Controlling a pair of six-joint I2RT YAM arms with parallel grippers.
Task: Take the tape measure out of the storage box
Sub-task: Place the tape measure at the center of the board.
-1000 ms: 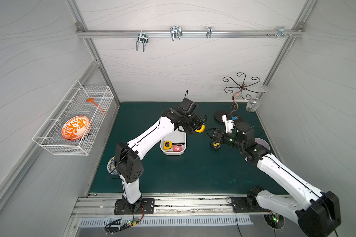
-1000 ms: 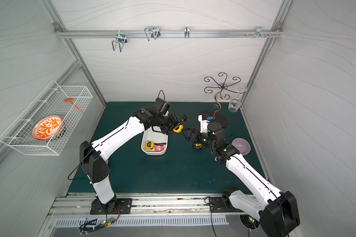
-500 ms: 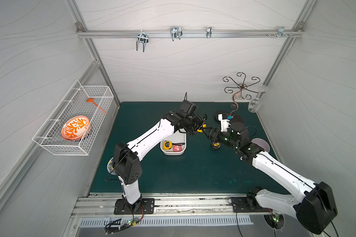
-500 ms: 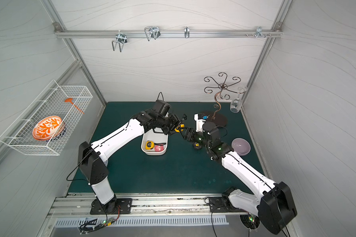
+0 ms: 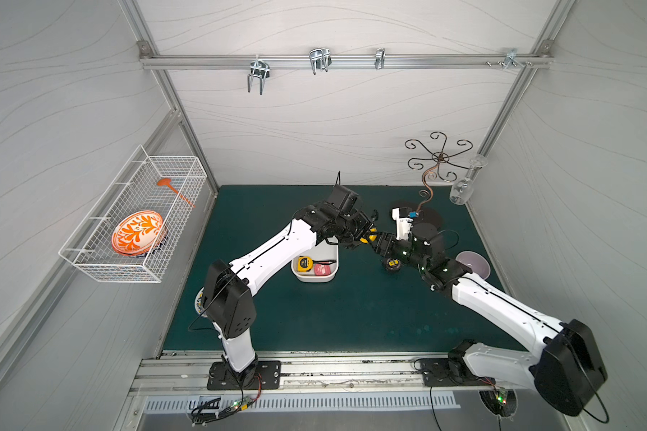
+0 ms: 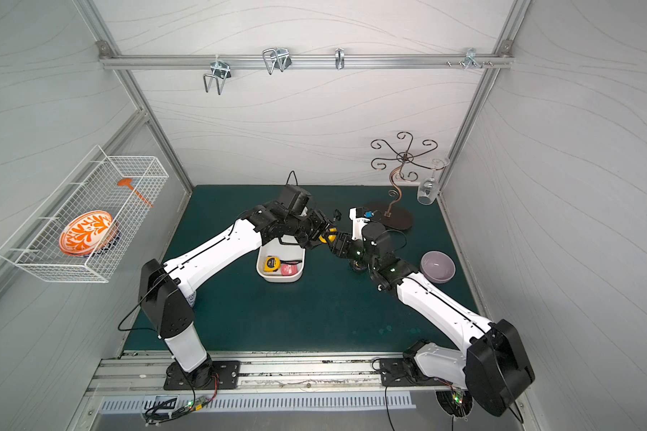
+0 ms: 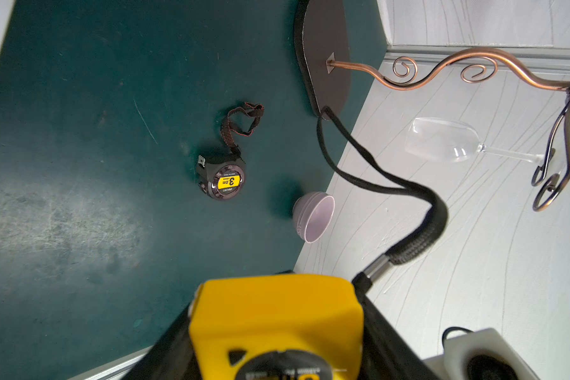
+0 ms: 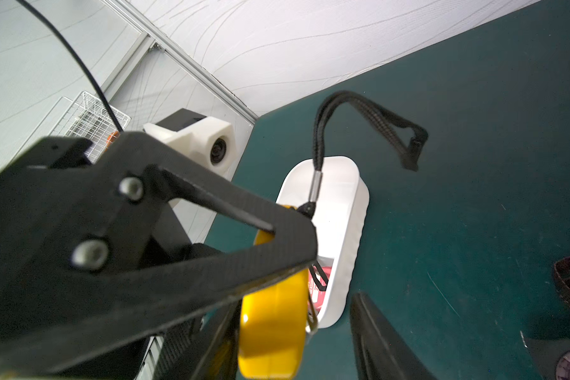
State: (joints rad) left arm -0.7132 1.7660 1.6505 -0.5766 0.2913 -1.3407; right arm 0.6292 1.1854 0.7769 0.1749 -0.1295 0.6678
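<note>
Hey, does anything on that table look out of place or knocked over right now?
Nothing is spilled or broken. A black tape measure lies loose on the green mat, outside the storage box, with its strap sprawled. The left gripper holds a yellow tape measure in mid-air, clear of the box.

tape measure [image 7: 277,325] cropped at edge, pink thing [image 5: 321,269] in storage box [image 5: 316,279] unclear, poss tape

The storage box [image 5: 315,278] looks smooth glossy plastic, the mat [image 5: 314,321] matt and scuffed.
</note>
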